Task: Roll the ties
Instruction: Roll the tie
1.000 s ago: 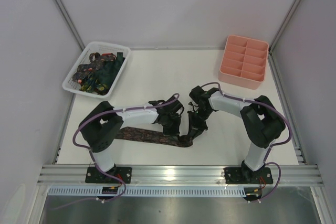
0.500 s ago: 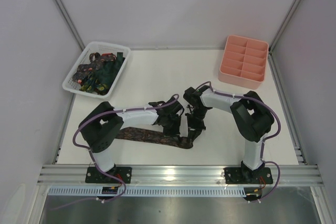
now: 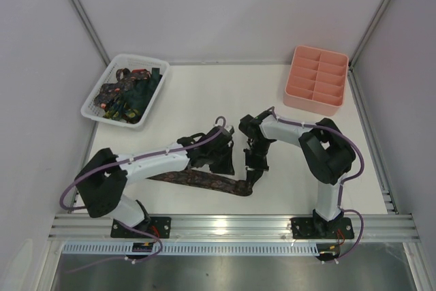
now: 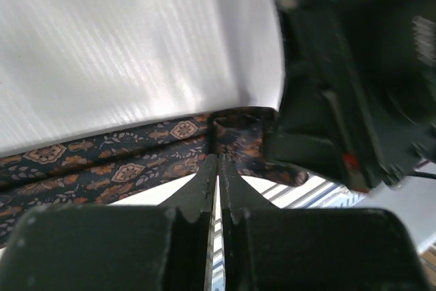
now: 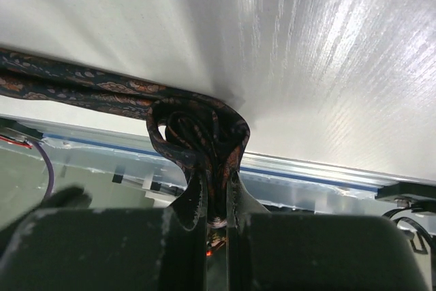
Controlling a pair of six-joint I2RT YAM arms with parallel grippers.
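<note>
The left arm (image 3: pixel 157 161) stretches low across the bench (image 3: pixel 204 93), and the right arm (image 3: pixel 300 133) bends at the elbow and points down; they meet near the front middle. The right tool (image 5: pixel 216 192) is squeezed tight on the rolled-up end of the brown tie (image 5: pixel 197 127), and the rest lies flat on the bench, running left. The left tool (image 4: pixel 216 165) is fully closed, its tips just above the tie beside the roll.
</note>
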